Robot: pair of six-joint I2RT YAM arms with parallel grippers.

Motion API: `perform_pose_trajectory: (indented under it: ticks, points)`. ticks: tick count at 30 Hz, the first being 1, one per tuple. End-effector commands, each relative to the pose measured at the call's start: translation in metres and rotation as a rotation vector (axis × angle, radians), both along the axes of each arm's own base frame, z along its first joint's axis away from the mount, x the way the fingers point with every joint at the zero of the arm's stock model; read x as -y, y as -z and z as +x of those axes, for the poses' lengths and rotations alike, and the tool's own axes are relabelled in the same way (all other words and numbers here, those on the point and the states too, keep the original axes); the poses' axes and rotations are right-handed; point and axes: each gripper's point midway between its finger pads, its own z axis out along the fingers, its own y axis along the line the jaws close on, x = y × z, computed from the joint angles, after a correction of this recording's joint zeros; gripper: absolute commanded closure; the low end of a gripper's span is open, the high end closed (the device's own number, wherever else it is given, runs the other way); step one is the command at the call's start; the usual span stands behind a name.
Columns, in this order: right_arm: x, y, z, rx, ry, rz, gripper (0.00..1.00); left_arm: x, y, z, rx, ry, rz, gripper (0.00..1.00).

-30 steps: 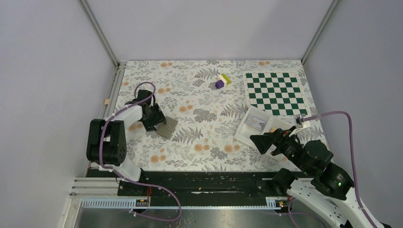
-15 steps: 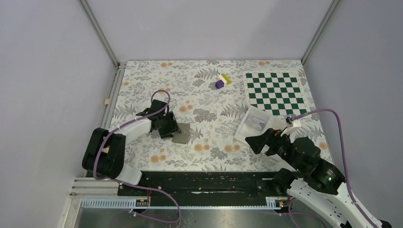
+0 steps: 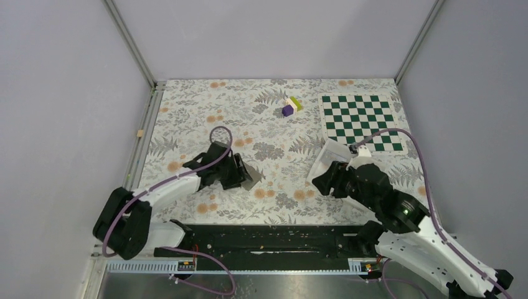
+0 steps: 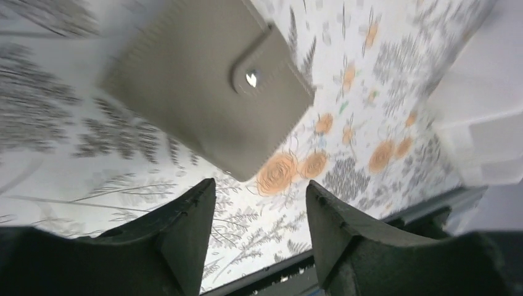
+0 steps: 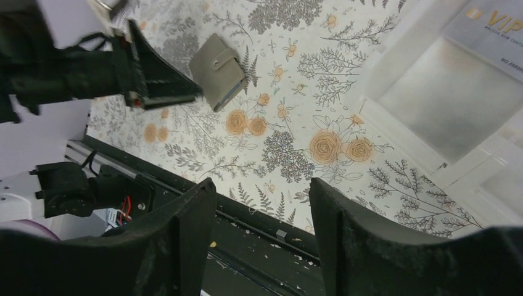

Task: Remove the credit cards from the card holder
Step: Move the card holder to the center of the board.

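The card holder (image 4: pixel 210 80) is a grey wallet-like case, folded closed with its snap tab fastened, lying flat on the floral cloth. It also shows as the holder (image 3: pixel 253 179) and the holder (image 5: pixel 217 71). My left gripper (image 4: pixel 261 188) is open and low over the cloth. The holder lies just past its fingertips, not between them. In the top view my left gripper (image 3: pixel 239 175) partly covers the holder's left side. My right gripper (image 5: pixel 261 184) is open and empty, hovering right of centre as the right gripper (image 3: pixel 321 182). The credit cards are hidden.
A clear-white divided tray (image 3: pixel 329 154) sits behind the right gripper, and in the tray (image 5: pixel 395 68) lies a pale card with "VIP" lettering (image 5: pixel 493 28). A green chessboard (image 3: pixel 360 121) and small coloured blocks (image 3: pixel 291 106) are farther back. A black rail (image 5: pixel 259 237) runs along the near edge.
My left gripper has swept right toward the table's middle, and the card holder has shifted right with it. My right gripper has moved left and its jaws have narrowed.
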Motion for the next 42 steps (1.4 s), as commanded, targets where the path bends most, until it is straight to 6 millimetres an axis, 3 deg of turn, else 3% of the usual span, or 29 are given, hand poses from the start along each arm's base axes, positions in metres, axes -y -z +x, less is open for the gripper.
perform_pose_trajectory:
  ticks: [1,4,9,13,16,19,23,29,34,36,39,42]
  points:
    - [-0.024,-0.003,0.014,-0.012,-0.044,-0.011,0.37,-0.048,-0.033,0.037,0.153,-0.205,0.100,0.42]
    - [-0.042,0.006,0.025,-0.032,-0.080,-0.041,0.38,-0.081,-0.038,0.055,0.186,-0.285,0.162,0.40]
    - [-0.073,0.023,0.046,-0.093,-0.107,-0.058,0.30,-0.098,-0.026,0.080,0.169,-0.309,0.203,0.40]
    - [-0.090,0.031,0.049,-0.127,-0.147,-0.048,0.34,-0.088,-0.016,0.102,0.159,-0.239,0.218,0.41]
    - [-0.095,0.029,0.047,-0.120,-0.174,-0.028,0.36,-0.066,-0.002,0.109,0.104,-0.135,0.167,0.42]
    - [-0.093,0.027,0.048,-0.099,-0.180,-0.039,0.37,-0.039,-0.001,0.114,0.131,-0.045,0.056,0.43]
    - [-0.090,0.029,0.052,-0.063,-0.191,-0.075,0.39,-0.006,0.002,0.104,0.136,0.074,-0.001,0.43]
    - [-0.082,0.040,0.055,-0.066,-0.181,-0.157,0.43,0.028,0.020,0.064,0.087,0.184,-0.004,0.46]
    - [-0.088,0.049,0.056,-0.086,-0.184,-0.143,0.48,0.049,-0.006,0.046,0.125,0.206,-0.149,0.46]
    - [-0.091,0.053,0.056,-0.093,-0.177,-0.144,0.50,0.042,-0.022,0.047,0.159,0.168,-0.134,0.46]
    - [-0.093,0.064,0.061,-0.112,-0.136,-0.199,0.52,0.011,-0.037,0.053,0.193,0.043,-0.001,0.43]
    - [-0.106,0.071,0.061,-0.114,-0.154,-0.231,0.53,-0.006,-0.044,0.044,0.194,-0.032,0.002,0.42]
